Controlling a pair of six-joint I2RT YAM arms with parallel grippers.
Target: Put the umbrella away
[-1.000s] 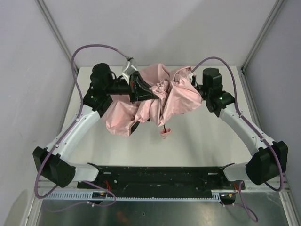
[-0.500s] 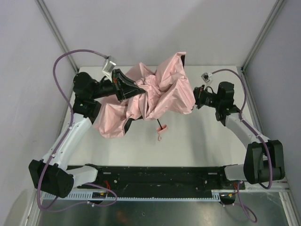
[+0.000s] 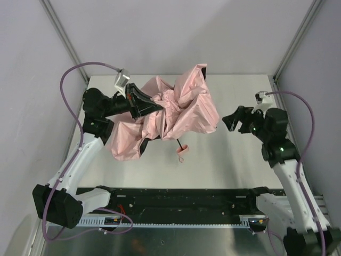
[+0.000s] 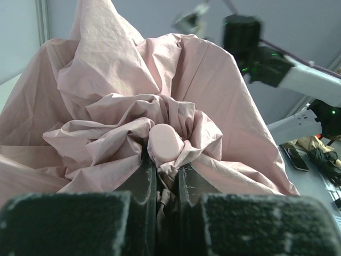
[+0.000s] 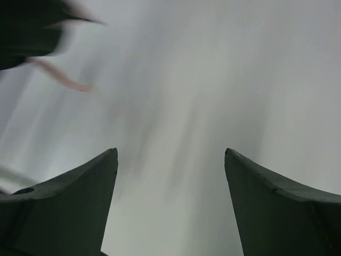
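Umbrella: the umbrella (image 3: 176, 112) is held up as a crumpled pink bundle above the tabletop (image 3: 240, 160), left of centre and toward the far edge, with one fold standing up tall.
Left claw: the left claw (image 3: 154, 106) comes in from the left side, its tip sunk in the cloth — all but closed, pinching fabric.
Left wrist view: here's what the top view hides. Both fingers (image 4: 144, 181) squeeze a bunch of canopy just under a round pink cap (image 4: 165, 143).
Handle: only the top view catches it — the handle (image 3: 182, 151) pokes out of the bundle's near side on a thin black shaft (image 3: 178, 142), over the tabletop's middle.
Right claw: the right claw (image 3: 234, 120) is near the right edge, just a small gap from the cloth, jaws spread wide, holding nothing.
Right wrist view: blurred. Two dark fingertips with bare grey between them, and a pink strand (image 5: 64, 80) at upper left.
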